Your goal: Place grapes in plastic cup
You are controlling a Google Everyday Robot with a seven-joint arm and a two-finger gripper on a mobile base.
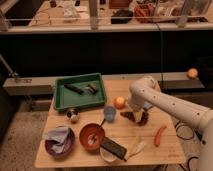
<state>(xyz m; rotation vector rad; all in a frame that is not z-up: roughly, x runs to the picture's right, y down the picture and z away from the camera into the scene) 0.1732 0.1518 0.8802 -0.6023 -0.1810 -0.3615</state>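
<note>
The grapes (140, 118), a dark reddish bunch, lie on the wooden table (165, 155) right of centre. My gripper (133, 115) hangs from the white arm (150, 95), right down over the middle of the bunch and partly covering it. Whether it touches the grapes is not clear. The small light-blue plastic cup (109, 113) stands upright just left of the grapes, about a hand's width from the gripper.
An orange fruit (119, 102) sits behind the cup. A reddish-brown bowl (92, 135), a purple bowl with a cloth (59, 141), a black object (114, 148) and a red-orange sausage shape (160, 135) lie toward the front. A green tray (80, 91) is at the back left.
</note>
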